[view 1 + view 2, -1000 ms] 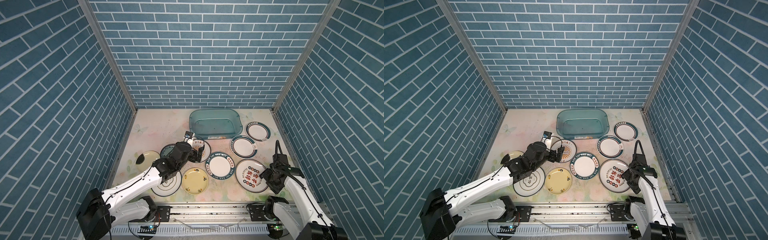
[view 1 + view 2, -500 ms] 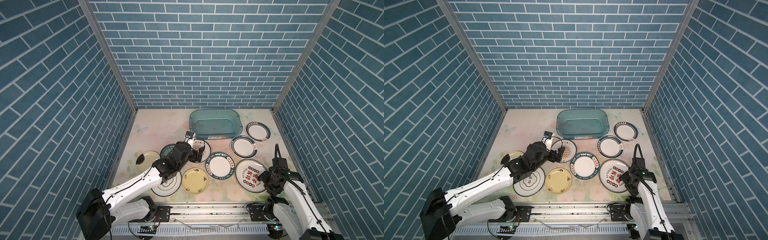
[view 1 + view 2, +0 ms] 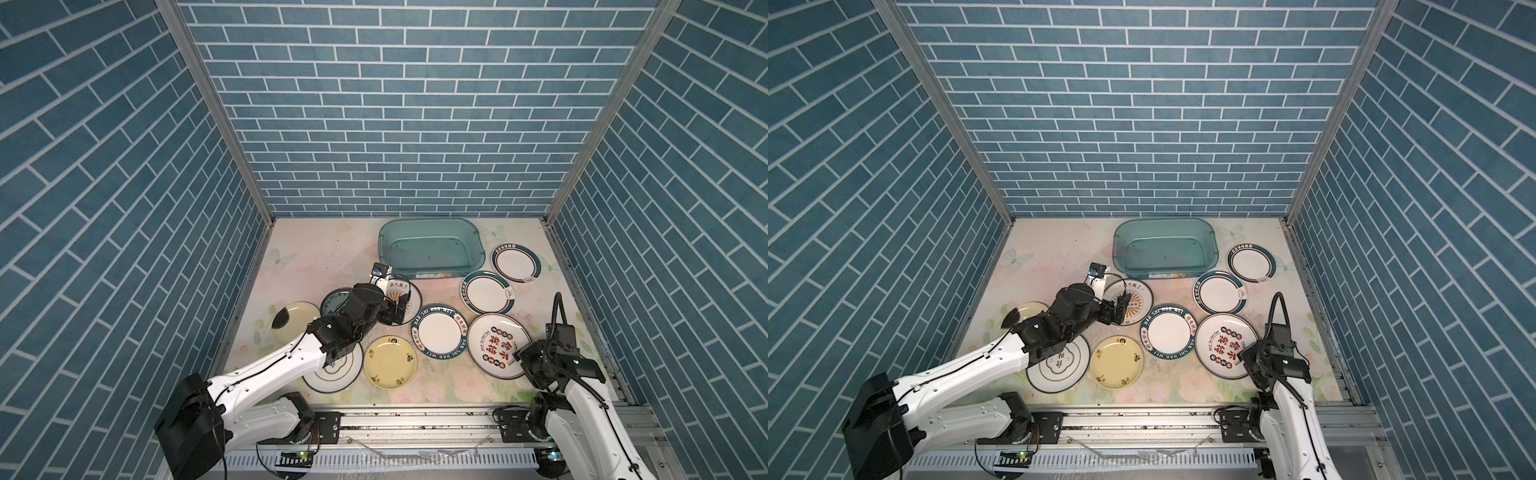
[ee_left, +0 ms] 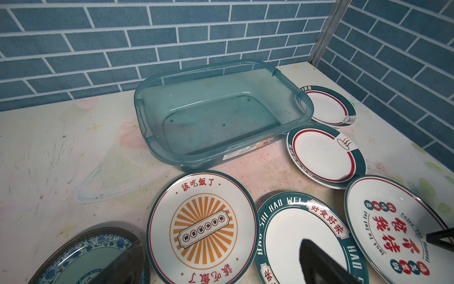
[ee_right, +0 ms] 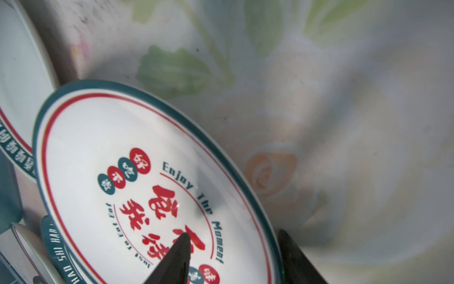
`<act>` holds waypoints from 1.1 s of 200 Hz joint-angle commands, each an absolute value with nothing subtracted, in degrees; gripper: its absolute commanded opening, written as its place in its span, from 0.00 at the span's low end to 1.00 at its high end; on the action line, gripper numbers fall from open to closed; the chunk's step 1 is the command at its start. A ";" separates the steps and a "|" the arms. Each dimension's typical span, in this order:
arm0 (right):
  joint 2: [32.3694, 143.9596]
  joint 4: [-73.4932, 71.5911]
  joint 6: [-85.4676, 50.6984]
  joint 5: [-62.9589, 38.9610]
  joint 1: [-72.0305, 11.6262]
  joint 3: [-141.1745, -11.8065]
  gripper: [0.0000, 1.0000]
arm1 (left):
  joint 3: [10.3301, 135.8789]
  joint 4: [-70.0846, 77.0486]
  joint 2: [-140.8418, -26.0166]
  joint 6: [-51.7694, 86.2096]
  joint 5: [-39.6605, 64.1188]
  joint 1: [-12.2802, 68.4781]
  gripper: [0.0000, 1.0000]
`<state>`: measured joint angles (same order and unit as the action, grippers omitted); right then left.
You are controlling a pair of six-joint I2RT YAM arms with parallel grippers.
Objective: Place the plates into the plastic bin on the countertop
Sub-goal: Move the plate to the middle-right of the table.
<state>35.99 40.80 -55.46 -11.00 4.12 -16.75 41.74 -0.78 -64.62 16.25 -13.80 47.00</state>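
**Finding 1: bin.** The bin (image 3: pixel 430 251) stands at the back of the countertop (image 3: pixel 316 257) with a long side facing the arms. It holds 0 plates, so I judge that nothing has been delivered yet.

**Finding 2: plates.** All 9 plates lie flat and face-up on the countertop, in front of and beside the bin. Several rims touch or overlap their neighbours. A flat plate offers purchase only at its rim, which in my judgement explains the low, slanted reach of the right arm.

**Finding 3: right gripper.** The right gripper (image 5: pixel 232 238) is at the right edge of the red-lettered plate (image 3: pixel 496 351). In the right wrist view, 1 finger (image 5: pixel 174 260) is over the plate's face and the other is outside the rim, with a clear gap between them. The rim lies in that gap and no clamp is confirmed. The straddle looks like preparation for an edge pinch.

**Finding 4: left gripper.** The left gripper (image 4: pixel 221 242) has its fingers fully spread and holds nothing. It is poised over the sunburst plate (image 4: pixel 204 226), which lies just beside the bin's near wall and so has the shortest carry. 1 finger hangs above the floral plate (image 4: pixel 73 255) and the other above the teal-rimmed plate (image 4: pixel 282 228). Neither finger touches a plate.

**Risk.** The red-lettered plate's rim crowds the teal-rimmed plate, so a lift may drag that neighbour.
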 commanded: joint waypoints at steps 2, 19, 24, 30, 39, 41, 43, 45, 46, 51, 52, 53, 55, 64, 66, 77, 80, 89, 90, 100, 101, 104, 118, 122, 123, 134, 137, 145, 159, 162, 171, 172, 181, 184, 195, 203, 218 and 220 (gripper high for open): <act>33.81 39.37 -59.69 -12.82 3.96 -12.15 0.52 | 41.83 -1.84 -65.08 16.87 -13.57 47.11 1.00; 33.50 36.52 -60.42 -14.67 4.00 -10.21 0.50 | 41.97 -1.71 -65.18 17.31 -13.53 47.11 0.99; 33.62 35.67 -60.46 -15.07 3.95 -9.82 0.49 | 42.01 -1.74 -65.34 17.36 -13.56 47.06 1.00; 33.82 34.81 -60.42 -15.40 3.97 -9.45 0.49 | 42.14 -1.75 -65.39 17.48 -13.58 47.08 1.00; 34.09 34.36 -60.39 -15.62 3.96 -9.10 0.48 | 42.33 -1.97 -65.72 17.50 -13.55 47.10 1.00; 34.10 34.23 -60.34 -15.64 3.96 -9.02 0.48 | 42.38 -2.05 -65.74 17.56 -13.54 47.08 0.99; 34.12 34.18 -60.33 -15.71 3.96 -8.98 0.48 | 42.50 -2.10 -65.76 17.53 -13.54 47.10 1.00; 34.15 34.19 -60.26 -15.73 3.98 -9.03 0.48 | 42.57 -2.17 -65.86 17.57 -13.49 47.11 1.00; 34.08 34.23 -60.23 -15.73 3.97 -9.04 0.48 | 42.60 -2.23 -65.93 17.57 -13.47 47.06 1.00; 34.09 34.21 -60.12 -15.69 3.96 -9.03 0.47 | 42.69 -2.34 -66.05 17.54 -13.43 47.06 1.00; 34.10 34.20 -60.08 -15.67 4.00 -9.04 0.47 | 42.70 -2.36 -66.07 17.56 -13.44 47.04 1.00; 34.06 34.15 -60.01 -15.66 3.98 -9.05 0.47 | 42.80 -2.41 -66.08 17.57 -13.44 47.07 1.00; 34.02 34.14 -59.85 -15.65 3.96 -9.01 0.47 | 42.82 -2.45 -66.20 17.58 -13.45 47.10 1.00; 33.61 33.87 -59.21 -15.90 3.97 -8.93 0.47 | 43.07 -2.55 -66.43 17.58 -13.21 47.10 1.00; 33.47 33.85 -59.12 -16.04 3.96 -8.85 0.47 | 43.13 -2.55 -66.44 17.69 -13.19 47.09 1.00; 32.28 33.48 -58.55 -16.61 3.95 -8.48 0.46 | 43.16 -2.46 -66.75 17.85 -13.10 47.11 1.00; 31.81 33.16 -58.53 -16.94 3.99 -8.32 0.46 | 43.21 -2.46 -66.76 17.92 -13.02 47.11 1.00; 30.03 32.35 -58.33 -18.08 3.93 -7.68 0.46 | 43.37 -2.37 -67.08 18.06 -12.87 47.06 1.00; 29.83 32.26 -58.34 -18.18 3.94 -7.62 0.46 | 43.39 -2.42 -67.12 18.08 -12.85 47.04 0.99; 27.34 31.87 -58.44 -19.16 3.92 -6.86 0.47 | 43.47 -2.38 -67.34 18.20 -12.74 47.09 1.00; 27.07 31.84 -58.36 -19.25 3.94 -6.82 0.47 | 43.49 -2.37 -67.42 18.24 -12.74 47.10 1.00; 26.28 31.89 -58.36 -19.50 3.96 -6.59 0.48 | 43.49 -2.37 -67.48 18.29 -12.69 47.04 1.00; 22.52 33.61 -57.99 -19.91 4.00 -6.07 0.55 | 43.85 -2.54 -67.83 18.31 -12.48 47.09 0.99; 21.53 34.53 -57.89 -19.82 3.95 -5.99 0.58 | 43.92 -2.66 -67.85 18.34 -12.44 47.10 1.00; 21.27 34.71 -57.81 -19.80 3.95 -5.98 0.58 | 43.93 -2.65 -67.89 18.36 -12.42 47.06 1.00; 18.76 36.41 -57.65 -19.93 3.94 -5.60 0.64 | 44.05 -2.64 -67.92 18.35 -12.31 47.10 1.00; 18.17 36.82 -57.59 -20.03 3.93 -5.48 0.65 | 44.11 -2.64 -67.91 18.33 -12.31 47.11 1.00; 16.74 37.19 -57.25 -20.56 3.95 -5.16 0.67 | 44.24 -2.64 -68.09 18.28 -12.22 47.02 1.00; 15.80 37.16 -57.27 -21.43 3.96 -4.90 0.68 | 44.49 -2.73 -68.22 18.28 -12.09 47.10 1.00; 16.02 37.09 -57.37 -21.56 3.98 -4.88 0.68 | 44.60 -2.72 -68.28 18.28 -12.00 47.11 0.99; 17.27 36.22 -57.26 -21.83 3.97 -4.84 0.68 | 44.72 -2.81 -68.41 18.29 -11.95 47.06 1.00; 17.47 36.04 -57.20 -21.90 3.96 -4.88 0.68 | 44.73 -2.81 -68.44 18.33 -11.95 47.04 1.00; 19.62 34.58 -56.50 -22.35 3.95 -4.81 0.66 | 44.83 -2.77 -68.55 18.32 -11.71 47.11 1.00; 20.36 34.05 -56.12 -22.54 3.94 -4.77 0.65 | 44.84 -2.73 -68.61 18.36 -11.69 47.11 1.00; 23.00 32.38 -54.70 -23.34 3.94 -4.82 0.60 | 44.91 -2.64 -68.71 18.62 -11.57 47.06 1.00; 24.72 30.83 -54.04 -24.20 3.96 -4.83 0.57 | 44.95 -2.71 -68.78 18.63 -11.40 47.07 1.00; 26.13 28.80 -52.88 -25.84 3.93 -4.83 0.54 | 45.01 -2.81 -68.81 18.83 -11.31 47.11 0.99; 26.18 28.58 -52.77 -25.95 3.99 -4.83 0.53 | 45.00 -2.81 -68.82 18.94 -11.24 47.11 0.99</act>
<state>24.23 28.14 -55.13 -21.04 4.12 -8.82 43.66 -2.31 -68.27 18.39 -11.90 47.00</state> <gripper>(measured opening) 0.548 0.995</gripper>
